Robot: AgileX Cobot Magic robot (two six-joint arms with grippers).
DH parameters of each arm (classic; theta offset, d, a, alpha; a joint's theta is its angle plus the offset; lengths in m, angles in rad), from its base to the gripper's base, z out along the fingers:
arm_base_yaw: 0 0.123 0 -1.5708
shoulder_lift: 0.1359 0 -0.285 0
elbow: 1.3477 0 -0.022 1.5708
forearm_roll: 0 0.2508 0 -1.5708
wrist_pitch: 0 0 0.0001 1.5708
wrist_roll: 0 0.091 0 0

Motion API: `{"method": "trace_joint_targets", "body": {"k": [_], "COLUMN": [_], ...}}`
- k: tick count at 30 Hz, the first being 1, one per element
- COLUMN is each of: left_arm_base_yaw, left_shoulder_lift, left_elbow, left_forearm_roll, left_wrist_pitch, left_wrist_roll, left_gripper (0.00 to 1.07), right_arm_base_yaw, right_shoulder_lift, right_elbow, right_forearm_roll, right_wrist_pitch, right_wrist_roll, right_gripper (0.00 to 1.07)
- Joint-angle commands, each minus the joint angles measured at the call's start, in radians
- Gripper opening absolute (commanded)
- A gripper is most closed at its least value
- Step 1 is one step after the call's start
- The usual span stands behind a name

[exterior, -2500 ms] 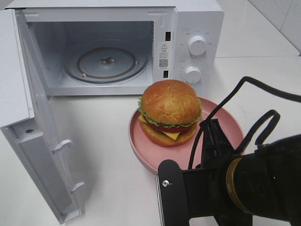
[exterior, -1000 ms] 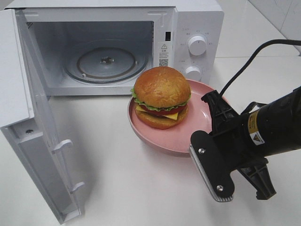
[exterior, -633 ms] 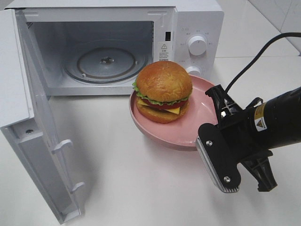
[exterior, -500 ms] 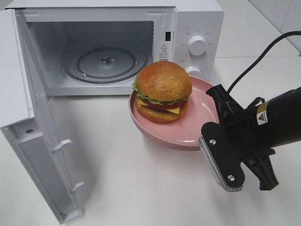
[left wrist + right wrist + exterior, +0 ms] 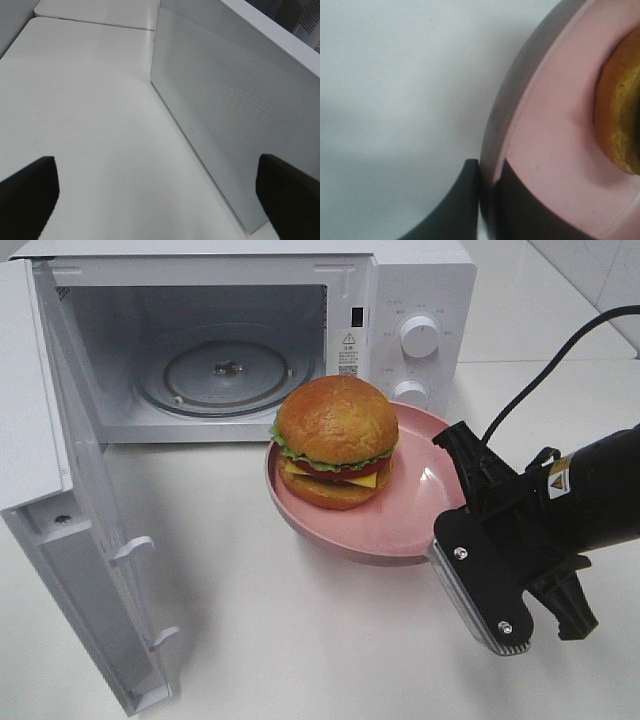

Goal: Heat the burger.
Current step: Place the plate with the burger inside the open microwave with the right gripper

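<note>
The burger [image 5: 335, 440], a round one with a glossy golden-brown bun, green lettuce, red tomato and a yellow cheese slice, sits upright in a round pink plate [image 5: 405, 530], off-centre towards the plate's 10 o'clock in the high view. It is the only thing in the plate. At 11 o'clock from the plate a white microwave oven [image 5: 420, 280] stands with its white door [image 5: 60, 490] swung wide. Its cavity holds only a round glass turntable [image 5: 225, 370]. The right tool [image 5: 460, 468] is clenched on the plate's rim at about 4 o'clock. In the right wrist view the right tool [image 5: 487, 175] has one dark finger on the outside of the rim and one on the inside, with an edge of the bun [image 5: 620, 110] showing beyond. The finger under the plate is hidden from the high camera. I cannot tell whether the plate's base touches the white worktop [image 5: 280, 640], though a shadow lies beneath its near edge. The plate's far rim covers part of the lower white knob [image 5: 408, 392] on the oven's panel. The left tool [image 5: 160, 200] is out of the high view. Its wrist view cuts off all but two dark fingertips, set wide apart and released, with nothing between them, and beyond them the door's dotted outer face and bare worktop.
</note>
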Motion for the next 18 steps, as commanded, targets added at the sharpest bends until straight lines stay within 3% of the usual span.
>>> {"method": "trace_joint_targets", "body": {"k": [1,7,18], "left_arm_base_yaw": [0.002,0.002,0.002], "left_shoulder_lift": [-0.001,-0.001,-0.001], "left_elbow": [0.003,0.003,0.003], "left_forearm_roll": [-0.004,-0.004,-0.004], "left_wrist_pitch": [-0.002,-0.002,-0.002], "left_wrist_roll": [0.001,0.001,0.001], "left_gripper": [1.0,1.0,1.0], "right_arm_base_yaw": [-0.003,-0.001,0.082], "right_shoulder_lift": [-0.004,-0.001,0.051], "right_elbow": [-0.039,-0.071,-0.135], "right_forearm_roll": [-0.025,-0.029,-0.056], "right_wrist_pitch": [-0.049,-0.042,-0.043], "right_wrist_roll": [0.031,0.034,0.083], "right_gripper": [0.0,0.0,0.0]}}
